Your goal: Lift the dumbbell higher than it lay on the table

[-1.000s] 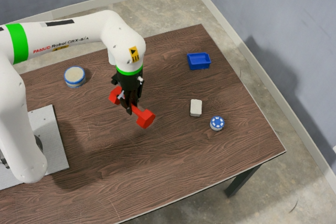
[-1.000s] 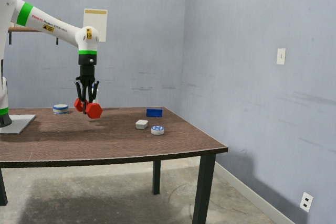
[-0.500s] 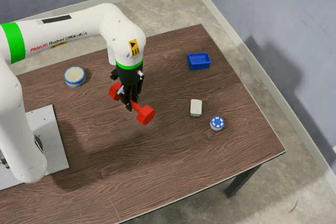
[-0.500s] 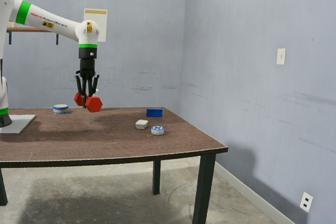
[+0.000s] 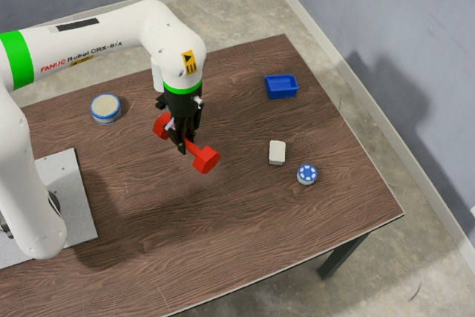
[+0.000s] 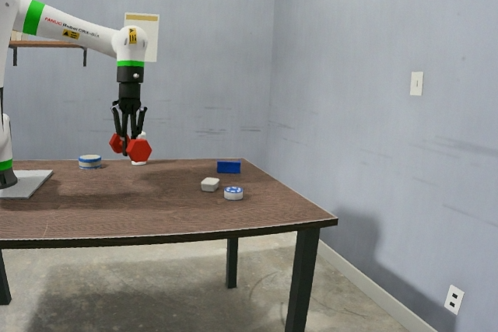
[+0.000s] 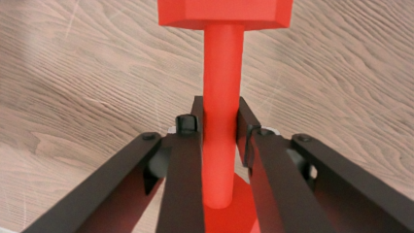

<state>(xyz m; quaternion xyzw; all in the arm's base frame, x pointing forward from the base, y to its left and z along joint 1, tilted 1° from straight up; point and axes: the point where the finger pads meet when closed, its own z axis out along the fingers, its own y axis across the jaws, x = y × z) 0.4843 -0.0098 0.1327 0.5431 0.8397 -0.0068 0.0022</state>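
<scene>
The red dumbbell (image 5: 186,145) has two hexagonal ends joined by a round bar. My gripper (image 5: 183,143) is shut on the bar and holds the dumbbell in the air above the middle of the brown table. From the side the dumbbell (image 6: 131,147) hangs clear of the table top, level, under the gripper (image 6: 128,147). In the wrist view both black fingers press on the red bar (image 7: 221,121), with one hexagonal end at the top edge and wood grain far below.
A blue bin (image 5: 280,85) stands at the back right. A white block (image 5: 277,151) and a blue-and-white disc (image 5: 306,174) lie right of the dumbbell. A blue-rimmed round container (image 5: 105,108) sits at the back left. The grey robot base plate (image 5: 57,198) is at the left.
</scene>
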